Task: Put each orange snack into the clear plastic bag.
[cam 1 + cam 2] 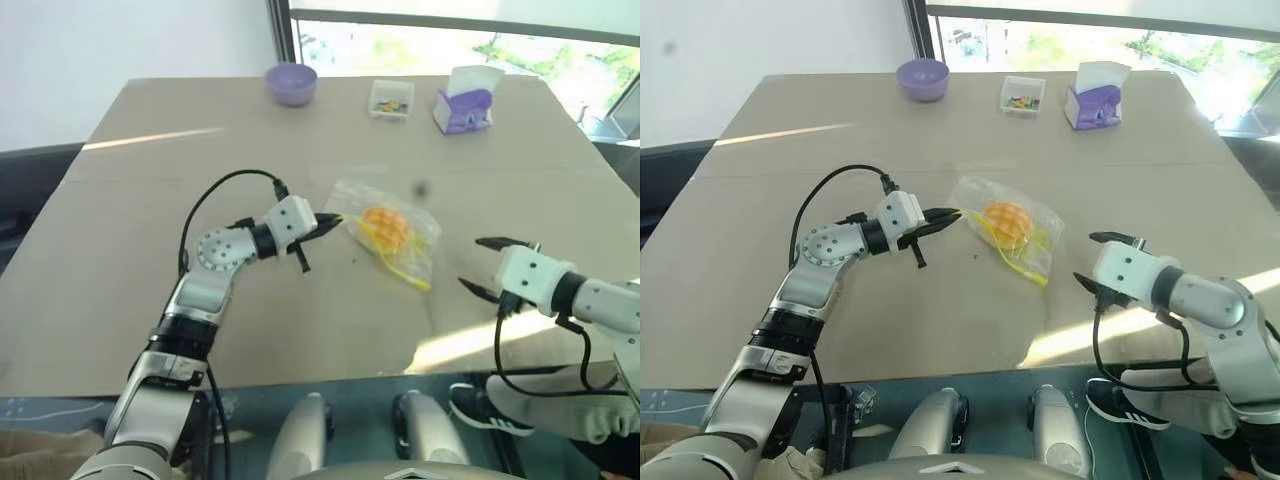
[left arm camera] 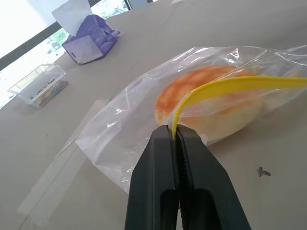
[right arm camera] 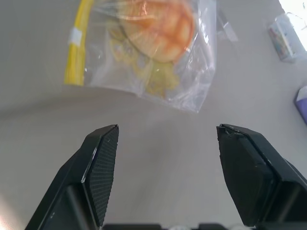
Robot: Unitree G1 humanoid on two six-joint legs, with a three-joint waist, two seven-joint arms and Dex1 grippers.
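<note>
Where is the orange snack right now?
In the left eye view the orange snack lies inside the clear plastic bag near the table's middle, between the left tool, shut on the bag's yellow strip, and the open right tool.

Orange grid-patterned snack – clear bag, yellow strip; purple bowl.

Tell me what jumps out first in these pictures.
The bag in the middle of the table, with an orange snack inside it. The left claw is shut on the bag's yellow strip, and the right claw stands open, apart from the bag on its right.
</note>
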